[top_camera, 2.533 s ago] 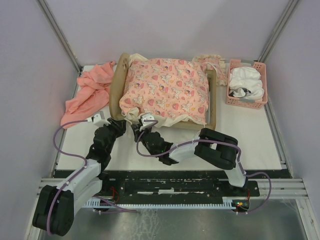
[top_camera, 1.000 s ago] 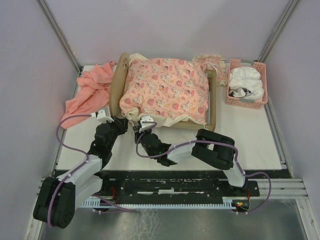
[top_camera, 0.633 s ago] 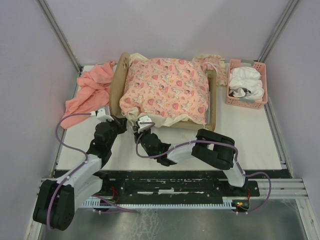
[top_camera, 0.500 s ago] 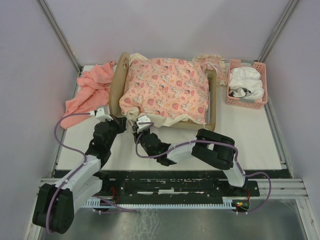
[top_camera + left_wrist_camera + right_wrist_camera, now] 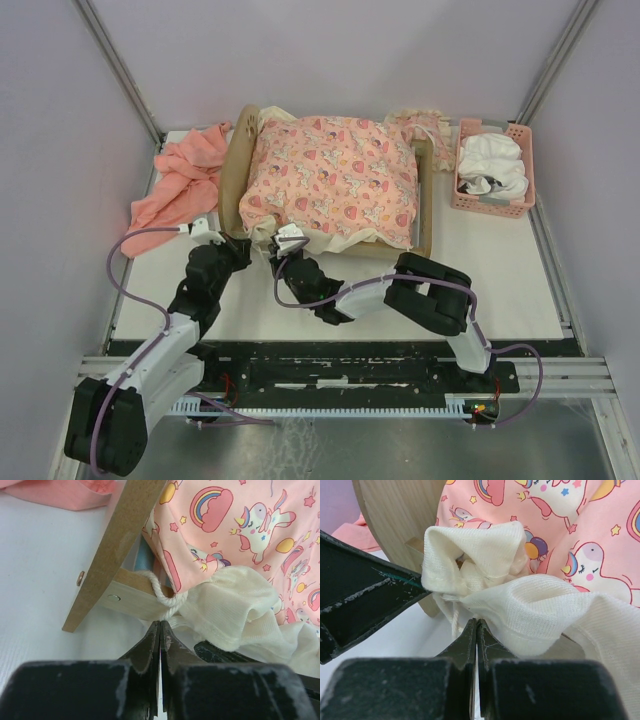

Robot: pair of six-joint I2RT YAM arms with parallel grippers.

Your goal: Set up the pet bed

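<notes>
The left gripper (image 5: 160, 626) has its two black fingers pressed flat together, their tips right under a loop of thick white cord (image 5: 159, 594) tied round the low rail of the pet bed (image 5: 238, 175), a small light-wood frame with a rounded end board; I cannot tell whether any strand is caught between them. Just above and to the right of those tips bulges a crumpled cream mesh fabric (image 5: 230, 605), and beyond it lies a pink cushion printed with unicorns and rainbows (image 5: 240, 525), filling the frame. The right gripper (image 5: 476, 625) is likewise closed to a thin seam, its tips meeting the underside of the same cream fabric, with the left gripper's dark finger close at its left. Both grippers sit side by side at the bed's near left corner on the white table (image 5: 500, 270). Far to the left gripper's left lies a rumpled salmon-pink cloth (image 5: 175, 185); well beyond the right gripper, past the bed, stands a pink plastic basket (image 5: 495, 208) holding white cloths (image 5: 492, 160).
</notes>
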